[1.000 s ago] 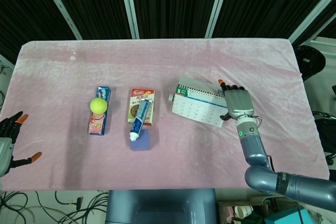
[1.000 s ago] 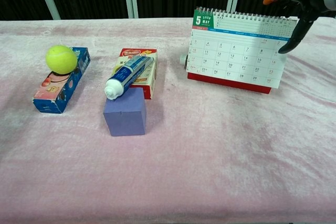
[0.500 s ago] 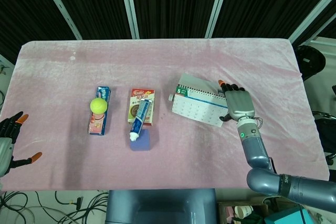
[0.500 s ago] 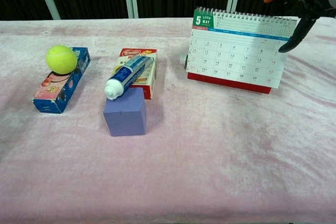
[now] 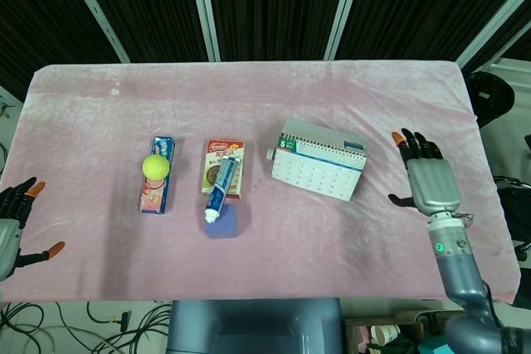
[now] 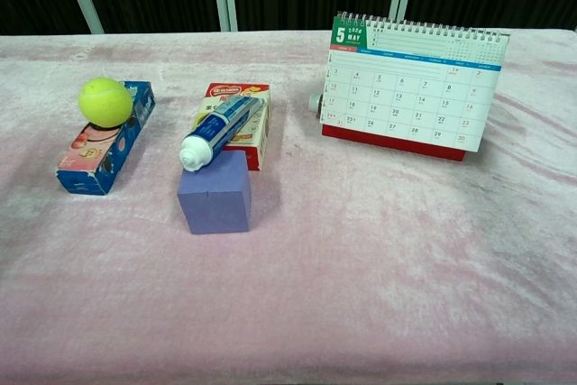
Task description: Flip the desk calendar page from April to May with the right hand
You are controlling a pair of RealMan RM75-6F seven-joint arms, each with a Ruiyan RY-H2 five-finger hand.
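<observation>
Both views are bright and evenly lit from above, with the pink cloth on the table (image 5: 332, 230) rendered pale and slightly washed out, while the backdrop behind stays near black. Shadows are soft and short: a faint one lies under the desk calendar (image 6: 410, 87) and another beside the purple block (image 6: 215, 191), with no hard glare anywhere. Focus is sharp enough in the chest view to read the calendar's large "5", and the head view shows mild bending of straight lines toward its edges.

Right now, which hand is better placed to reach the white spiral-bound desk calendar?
Right hand: it hovers open just beside the white spiral-bound desk calendar; the left hand sits at the table's far left edge.
</observation>
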